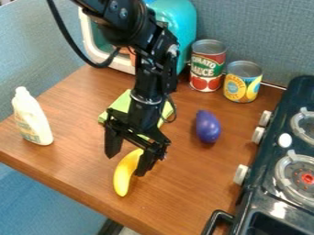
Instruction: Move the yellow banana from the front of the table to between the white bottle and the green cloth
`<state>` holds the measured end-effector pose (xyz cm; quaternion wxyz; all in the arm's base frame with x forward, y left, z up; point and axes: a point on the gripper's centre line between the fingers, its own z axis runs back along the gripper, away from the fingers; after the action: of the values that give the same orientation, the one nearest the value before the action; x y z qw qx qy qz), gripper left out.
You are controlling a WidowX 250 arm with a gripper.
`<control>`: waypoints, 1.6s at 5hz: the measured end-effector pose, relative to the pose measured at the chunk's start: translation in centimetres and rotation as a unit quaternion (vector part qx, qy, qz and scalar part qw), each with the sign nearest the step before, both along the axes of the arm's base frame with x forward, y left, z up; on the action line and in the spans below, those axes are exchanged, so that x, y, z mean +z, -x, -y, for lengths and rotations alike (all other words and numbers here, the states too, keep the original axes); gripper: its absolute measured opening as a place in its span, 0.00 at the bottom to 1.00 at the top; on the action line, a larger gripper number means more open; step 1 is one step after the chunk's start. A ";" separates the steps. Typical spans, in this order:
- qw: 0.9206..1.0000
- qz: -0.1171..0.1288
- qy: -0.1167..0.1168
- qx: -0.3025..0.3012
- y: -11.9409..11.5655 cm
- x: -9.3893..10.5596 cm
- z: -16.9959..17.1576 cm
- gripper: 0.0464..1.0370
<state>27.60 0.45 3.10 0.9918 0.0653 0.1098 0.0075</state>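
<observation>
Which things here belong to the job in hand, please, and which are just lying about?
Job in hand: banana; gripper, jaws apart at its upper end.

Lying about: white bottle, eggplant, red can, yellow can, green thing, teal appliance, stove.

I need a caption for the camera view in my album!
Open robot gripper at a yellow banana, purple eggplant nearby.

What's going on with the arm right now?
The claw hangs open at the yellow banana, its fingers around the upper end; can't tell if they touch it. Purple eggplant beside it on the table, white bottle at the left side, red can and yellow-blue can behind.
</observation>
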 end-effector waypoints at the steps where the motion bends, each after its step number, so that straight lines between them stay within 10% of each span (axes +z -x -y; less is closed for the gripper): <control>1: 1.000 -0.003 0.002 0.007 -0.5 -1.0 -0.2 0.96; 2: 1.000 -0.002 0.003 0.019 -1.2 -1.5 -0.6 0.90; 4: 0.997 0.020 0.046 0.058 -1.5 -1.1 -0.7 0.49; 6: 0.990 0.083 0.087 0.069 -2.0 5.4 -3.0 0.49; 8: 0.987 0.113 0.074 0.088 -6.2 8.8 -6.4 0.49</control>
<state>33.83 6.89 11.94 0.9954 -0.0191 0.0029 0.0937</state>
